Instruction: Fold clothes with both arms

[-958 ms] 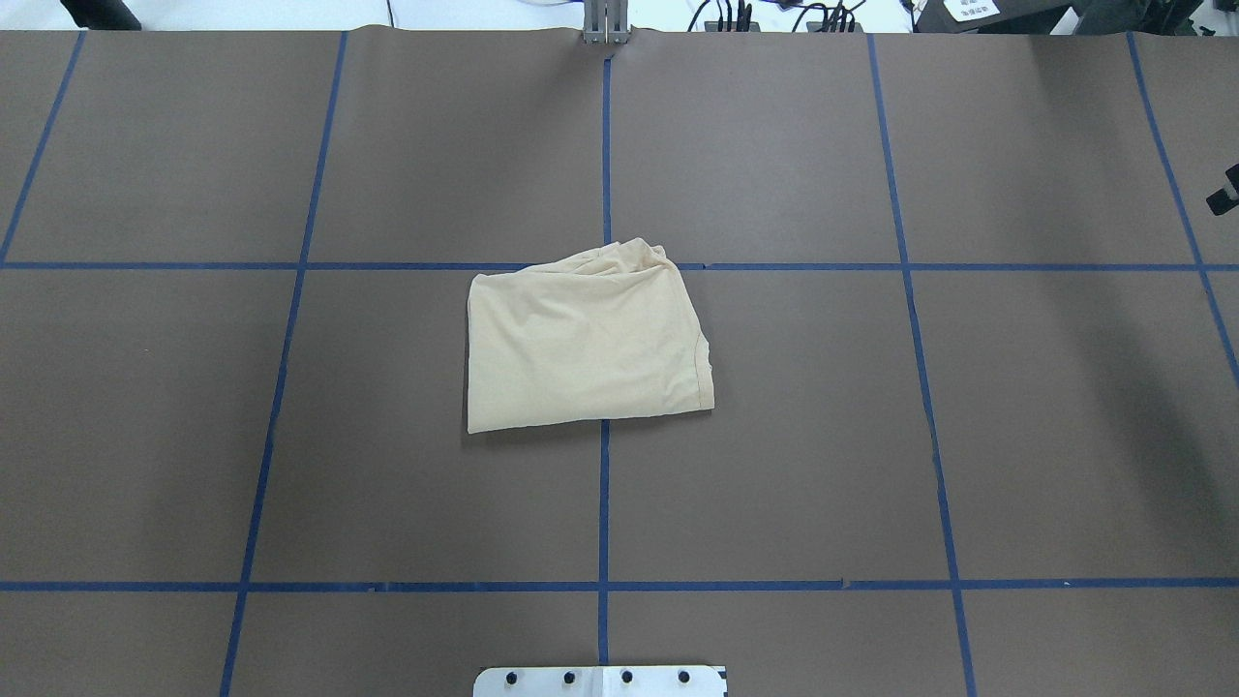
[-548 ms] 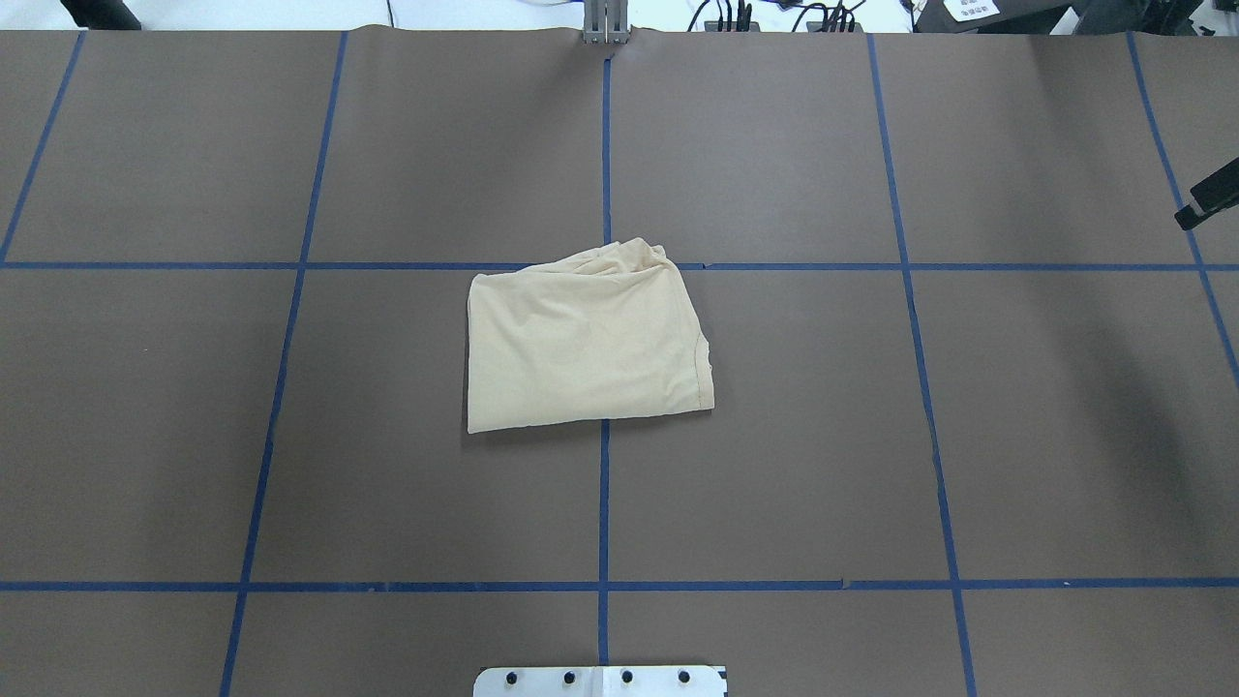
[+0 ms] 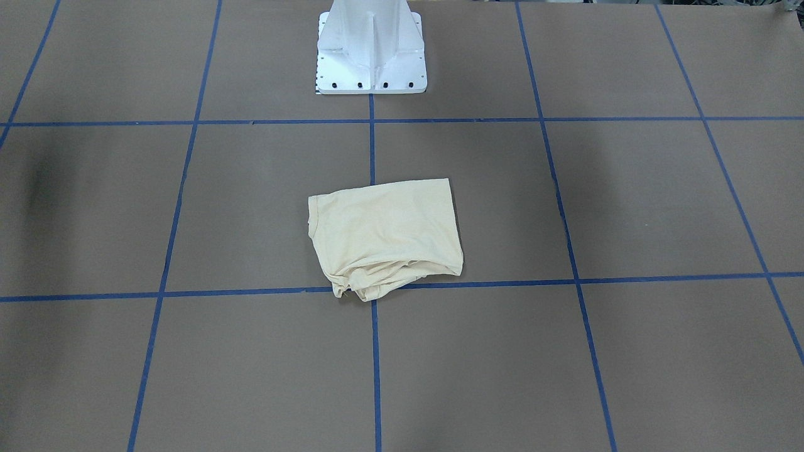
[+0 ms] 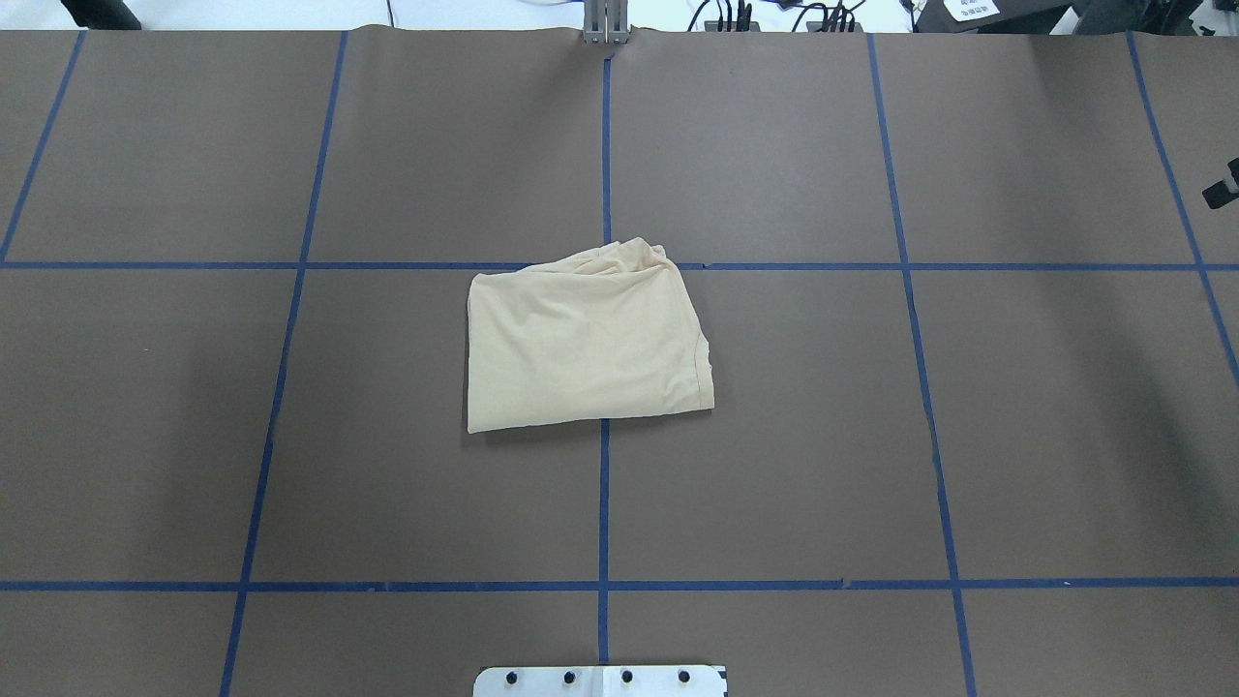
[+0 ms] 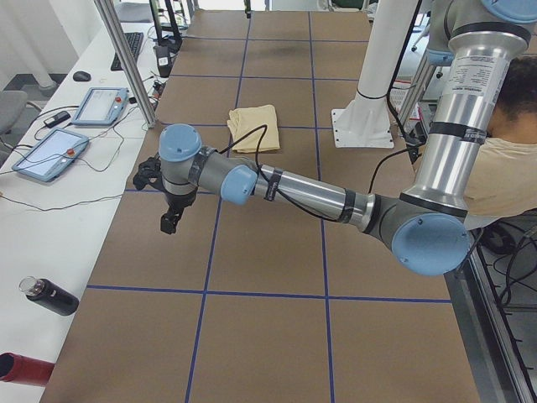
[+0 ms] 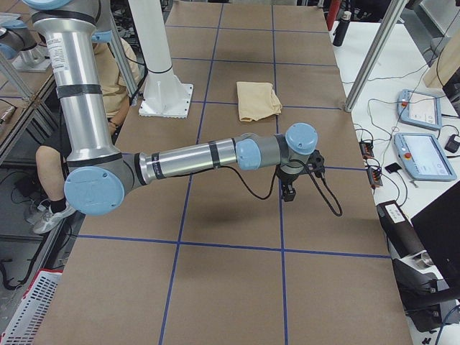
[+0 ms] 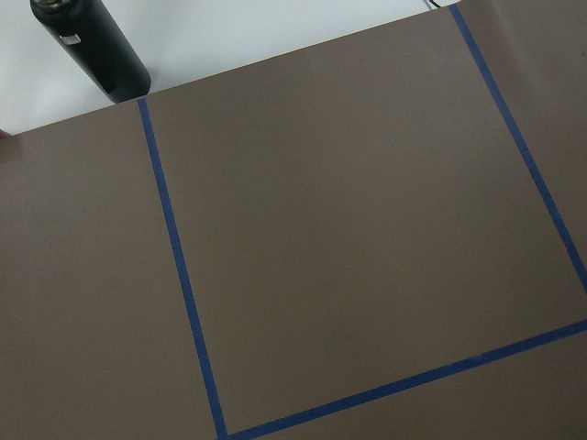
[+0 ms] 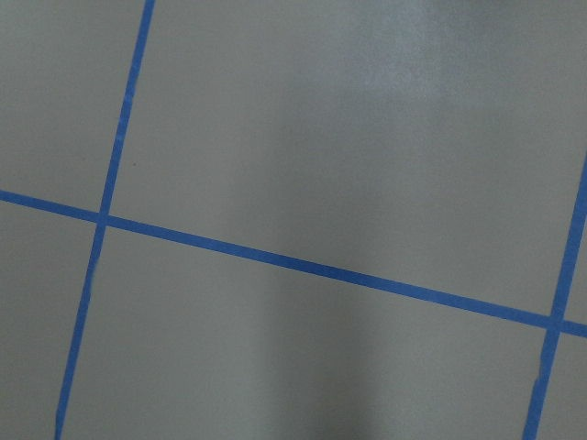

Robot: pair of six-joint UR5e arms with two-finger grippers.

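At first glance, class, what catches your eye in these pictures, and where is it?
A cream T-shirt lies folded at the middle of the brown table, gridded with blue tape. The left arm and the right arm stretch out over the table's opposite ends, well away from it.

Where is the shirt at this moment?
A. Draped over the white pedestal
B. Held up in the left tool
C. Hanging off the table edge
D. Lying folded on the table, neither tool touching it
D: the T-shirt lies as a folded bundle on the table across the blue tape lines, while the left tool and the right tool hang over bare table, well apart from it.
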